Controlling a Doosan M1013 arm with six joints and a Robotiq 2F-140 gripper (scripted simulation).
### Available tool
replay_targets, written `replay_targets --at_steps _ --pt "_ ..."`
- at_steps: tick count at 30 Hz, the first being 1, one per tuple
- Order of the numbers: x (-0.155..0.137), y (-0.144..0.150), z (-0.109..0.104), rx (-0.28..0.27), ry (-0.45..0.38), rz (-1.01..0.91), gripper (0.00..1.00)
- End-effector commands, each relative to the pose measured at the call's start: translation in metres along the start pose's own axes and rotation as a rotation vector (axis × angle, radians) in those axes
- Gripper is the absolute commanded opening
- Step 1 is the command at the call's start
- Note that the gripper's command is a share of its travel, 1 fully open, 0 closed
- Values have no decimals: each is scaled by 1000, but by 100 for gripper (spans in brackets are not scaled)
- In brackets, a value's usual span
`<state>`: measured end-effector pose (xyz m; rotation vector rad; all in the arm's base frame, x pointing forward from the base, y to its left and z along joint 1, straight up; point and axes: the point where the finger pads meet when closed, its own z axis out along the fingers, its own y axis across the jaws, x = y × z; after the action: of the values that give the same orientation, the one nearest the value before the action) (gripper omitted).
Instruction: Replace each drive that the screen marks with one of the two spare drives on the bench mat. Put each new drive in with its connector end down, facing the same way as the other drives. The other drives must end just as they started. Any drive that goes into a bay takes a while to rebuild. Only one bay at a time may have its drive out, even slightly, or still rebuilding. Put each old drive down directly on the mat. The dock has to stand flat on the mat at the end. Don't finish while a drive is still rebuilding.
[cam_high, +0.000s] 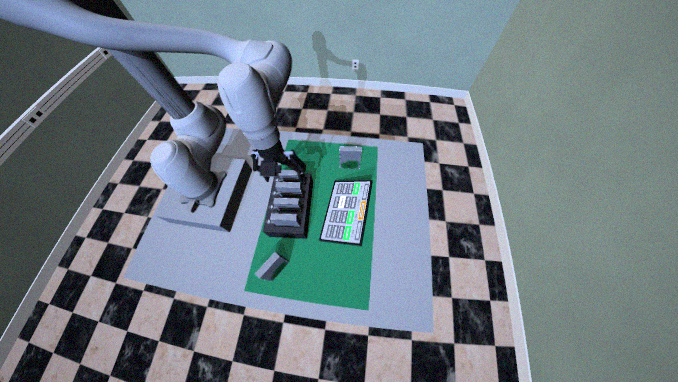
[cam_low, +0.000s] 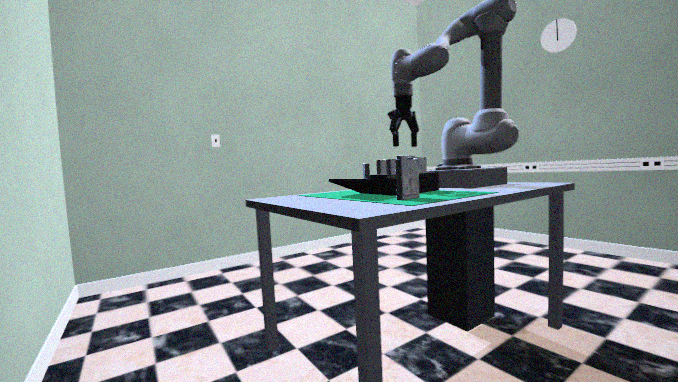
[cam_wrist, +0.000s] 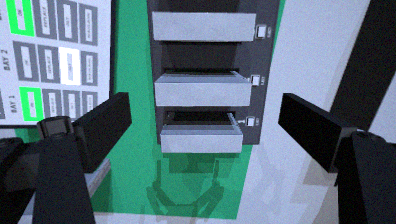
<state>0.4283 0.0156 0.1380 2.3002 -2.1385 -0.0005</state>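
Observation:
The black dock (cam_high: 305, 229) (cam_low: 430, 183) (cam_wrist: 213, 53) holds four grey drives. Bay 1's drive (cam_wrist: 201, 143), bay 2's drive (cam_high: 288, 188) (cam_wrist: 202, 94) and bay 3's drive (cam_high: 287, 203) (cam_wrist: 204, 27) show from above; I cannot tell their seating depth. On the screen (cam_high: 370, 186) (cam_wrist: 113, 65), bays 1, 3 and 4 show green; bay 2 has its third box lit white. One orange box is lit. A loose drive (cam_high: 350, 156) (cam_low: 407, 177) stands upright on the mat; another loose drive (cam_high: 271, 266) is beyond bay 4. My gripper (cam_high: 284, 174) (cam_low: 405, 145) (cam_wrist: 205, 108) is open and empty, above bays 1 and 2.
The green mat (cam_high: 325, 285) (cam_wrist: 135, 200) lies on the grey table (cam_high: 400, 280) (cam_low: 300, 205). The robot's base block (cam_high: 190, 222) (cam_low: 475, 176) stands beside the dock. Small square latches (cam_wrist: 255, 80) line the dock's base side.

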Motion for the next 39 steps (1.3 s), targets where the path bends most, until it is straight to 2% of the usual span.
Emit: replay_targets --at_steps 1,39 --pt "0 0 0 1 0 0 89" --pt "-1 -1 18 1 0 0 89"
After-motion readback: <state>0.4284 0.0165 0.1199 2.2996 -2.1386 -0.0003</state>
